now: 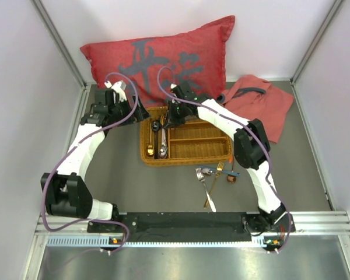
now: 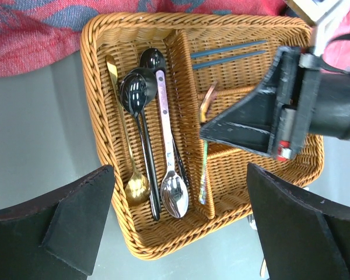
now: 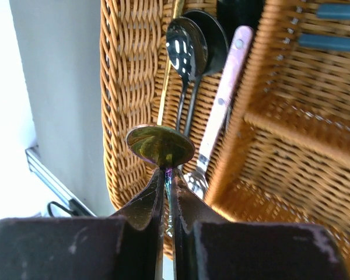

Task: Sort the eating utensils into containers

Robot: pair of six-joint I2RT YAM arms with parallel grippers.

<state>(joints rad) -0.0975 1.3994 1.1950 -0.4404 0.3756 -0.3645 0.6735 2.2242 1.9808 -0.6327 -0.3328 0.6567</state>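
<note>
The tan wicker tray (image 1: 186, 158) has several compartments. Its long left compartment (image 2: 99, 116) contains a gold spoon (image 2: 137, 188), a black spoon (image 2: 137, 92) and a silver spoon (image 2: 175, 193) with a pink handle. Dark blue chopsticks (image 2: 227, 50) lie in a far compartment. My right gripper (image 3: 170, 172) is shut on an iridescent spoon (image 3: 160, 146), held edge-on above the divider beside the long compartment, its handle (image 2: 203, 175) hanging down. My left gripper (image 2: 179, 174) stands wide open above the tray's far left corner, holding nothing. A silver fork (image 1: 203, 179) and other utensils (image 1: 223, 171) lie on the table.
A red cushion (image 1: 163, 58) leans against the back wall just behind the tray. A red cloth (image 1: 259, 102) lies at the back right. White walls close in both sides. The arms' base rail (image 1: 186, 220) runs along the near edge.
</note>
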